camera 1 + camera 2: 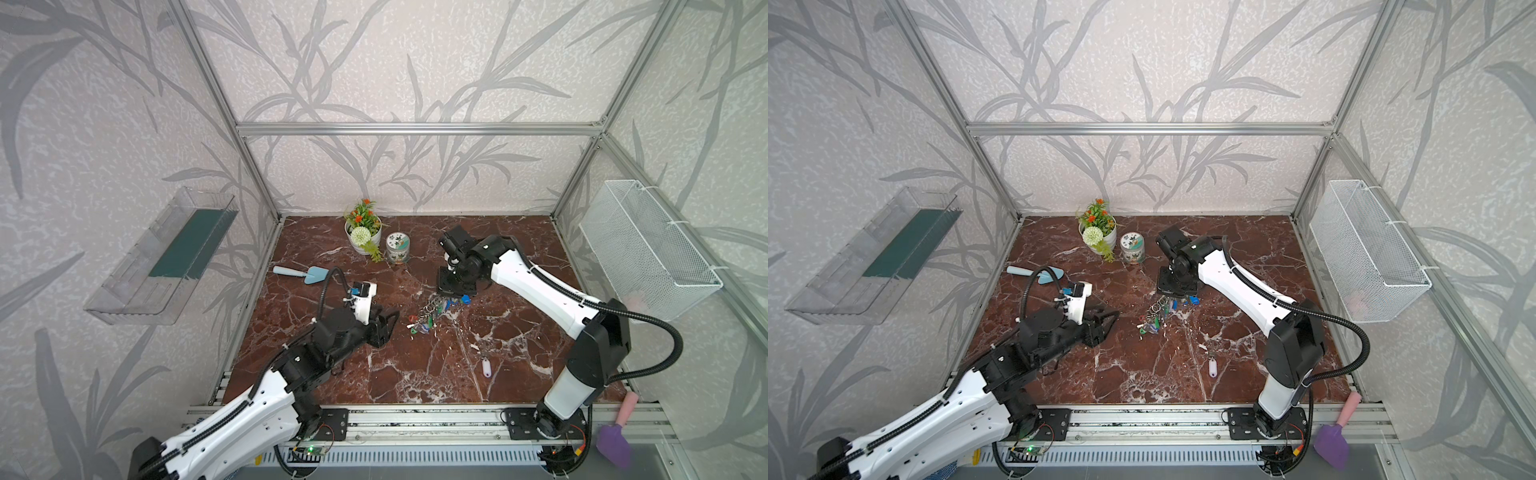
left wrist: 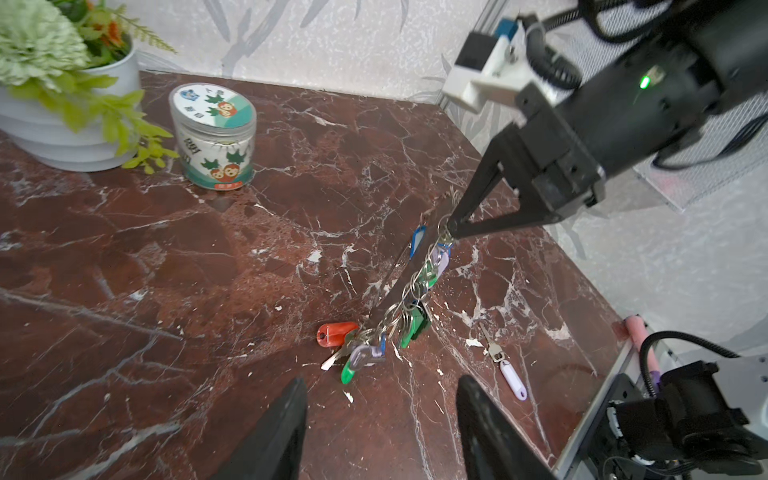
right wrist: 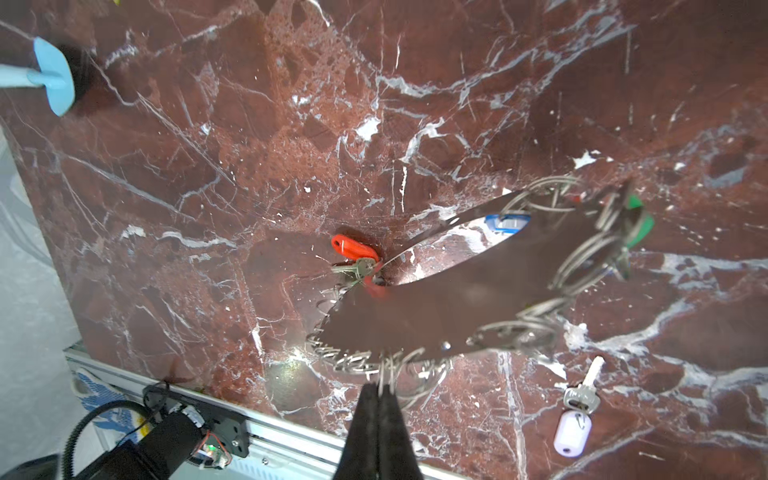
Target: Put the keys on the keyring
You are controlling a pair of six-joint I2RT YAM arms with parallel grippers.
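Okay, my right gripper (image 3: 384, 390) pinches the keyring (image 3: 436, 307) by its edge; left gripper (image 2: 381, 384) gapes, empty. The keys (image 2: 500, 363) look light and slippery, so I'd grab the tag (image 2: 514, 385).

L arm (image 1: 232, 419) & R arm (image 1: 536, 286): white shells, black joints, ribbed black cables (image 1: 678, 347); right gripper (image 2: 453, 227) black, tapered.

Robot lab cell dressed as a home corner.
Aluminium frame (image 1: 415, 129) carries leaf-print wallpaper panels (image 1: 374, 62); marble-look table (image 1: 374, 374), potted flowers (image 1: 363, 235), arms (image 1: 232, 422) bolted to a front rail (image 1: 415, 419).
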